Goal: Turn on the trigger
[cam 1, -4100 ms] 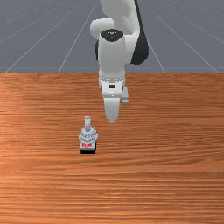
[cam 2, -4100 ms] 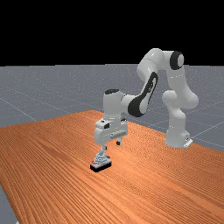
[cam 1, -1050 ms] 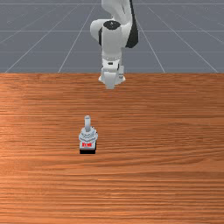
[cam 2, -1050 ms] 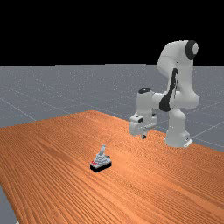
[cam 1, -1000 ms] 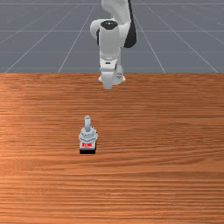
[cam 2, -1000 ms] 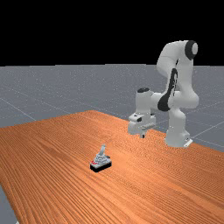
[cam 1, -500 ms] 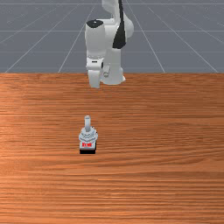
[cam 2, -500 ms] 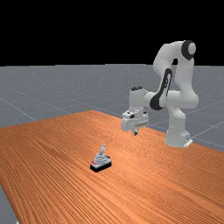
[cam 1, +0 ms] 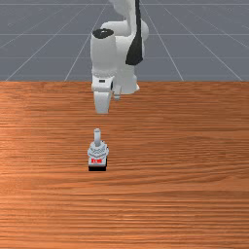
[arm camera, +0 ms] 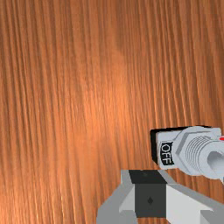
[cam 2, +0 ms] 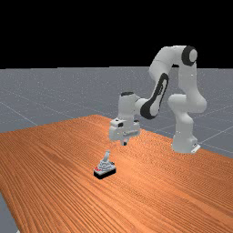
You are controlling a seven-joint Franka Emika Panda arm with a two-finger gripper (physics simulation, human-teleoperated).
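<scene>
- One trigger, built as a toggle switch, is seen on the tabletop, a little left of the front view's middle; in the far view it is placed below the arm's outstretched end.
- Its pale grey body is set on a black base, which is laid flat on the wood.
- A red label is carried on the side turned to the front view's camera; its letters cannot be made out with certainty.
- On the opposite side, in the wrist view, "OFF" is printed in white on a black plate.
- Between the two labels a ridged, threaded collar is mounted, stepped like a stack of rings.
- From the collar a slim, rounded grey lever is raised, tilted slightly away from the red label.
- Farther back, the fingers are held above the tabletop, pointed down, near the trigger but apart from it and higher than the lever's tip. They are drawn narrow, brought together.
- Behind them the white and grey arm is bent over the wood, with its black joint covers exposed.
- Beyond the tabletop, a grey floor is crossed by pale lines.
</scene>
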